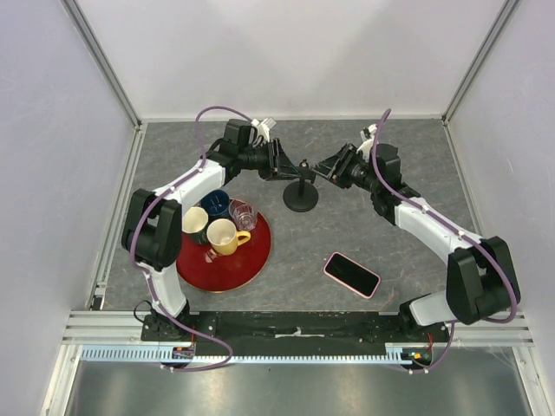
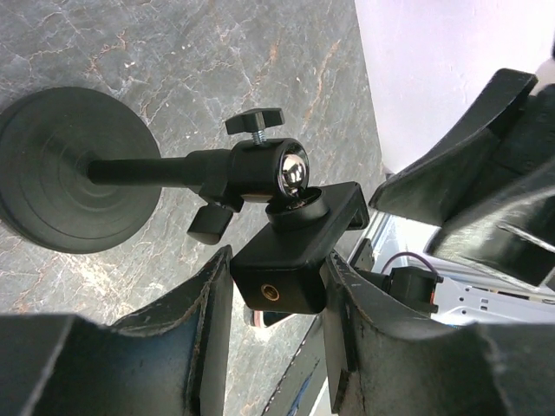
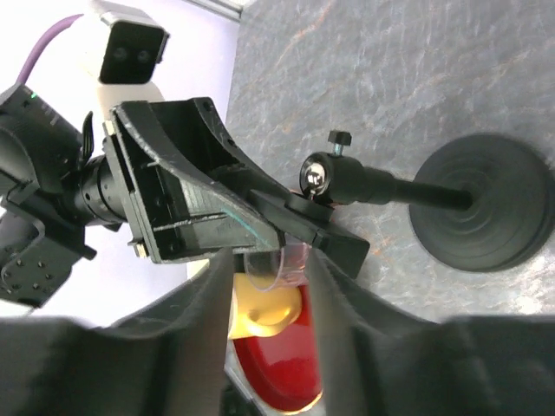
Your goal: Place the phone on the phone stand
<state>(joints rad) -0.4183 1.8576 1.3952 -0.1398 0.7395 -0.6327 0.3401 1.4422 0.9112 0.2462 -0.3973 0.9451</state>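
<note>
Left pincer (image 2: 277, 270) grips the clamp head (image 2: 279, 286) of the phone stand (image 1: 301, 198), likely to steady or angle it. Right pincer (image 3: 270, 270), partly open, sits just beside that head; whether it grips is unclear. The phone (image 1: 352, 274) lies flat on the counter (image 1: 395, 227), well apart from the stand, untouched.
</note>
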